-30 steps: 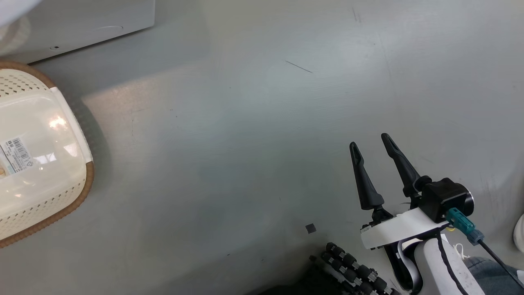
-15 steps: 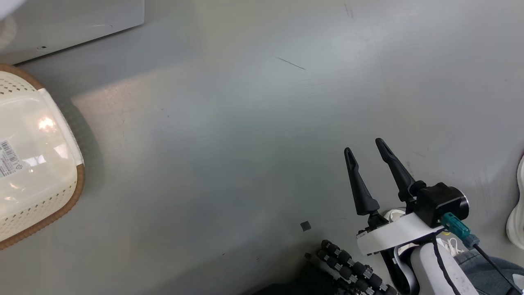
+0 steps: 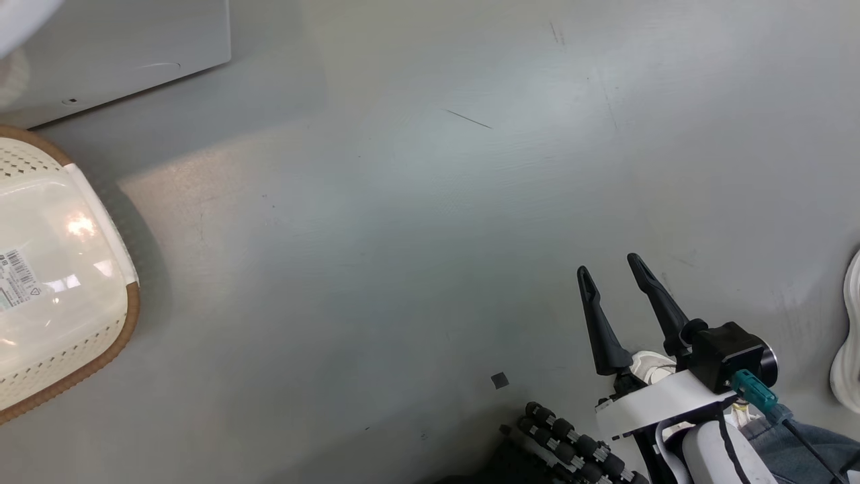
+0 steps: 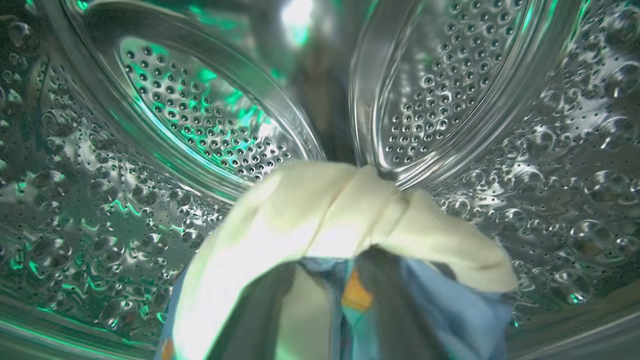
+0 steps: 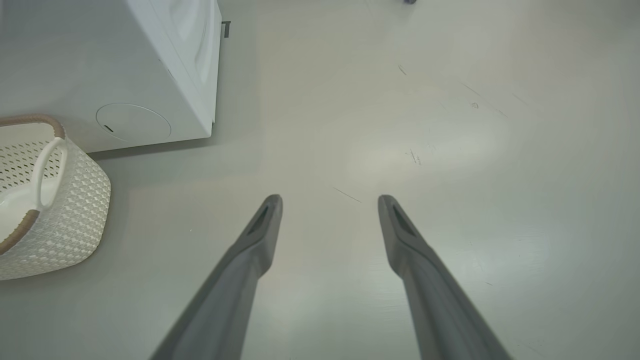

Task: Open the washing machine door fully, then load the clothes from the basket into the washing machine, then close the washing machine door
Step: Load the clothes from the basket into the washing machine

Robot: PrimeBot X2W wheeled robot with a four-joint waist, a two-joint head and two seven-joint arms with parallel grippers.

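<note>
In the left wrist view I look into the washing machine's perforated steel drum [image 4: 200, 130]. The clothes [image 4: 320, 220], cream cloth over light blue fabric with an orange print, hang over my left gripper [image 4: 327, 280] and hide its tips. Its dark fingers [image 4: 387, 305] stand a little apart with blue cloth between them. The cream basket [image 3: 101, 359] sits on the floor at the left, its labelled bottom bare. Behind it is the white washing machine [image 3: 114, 54]. My right gripper [image 3: 608, 265] hovers open and empty over the floor at the lower right. The door is mostly out of view.
The right wrist view shows the basket [image 5: 65, 220] beside the washing machine's lower front corner [image 5: 150, 75], with grey floor ahead of the right gripper [image 5: 330, 200]. A white shoe [image 3: 848, 336] and blue denim [image 3: 806, 444] are at the right edge. My base's rollers [image 3: 571, 444] are below.
The head camera has shifted a little, so the whole picture has slid. The right gripper stays open and the basket stays in place.
</note>
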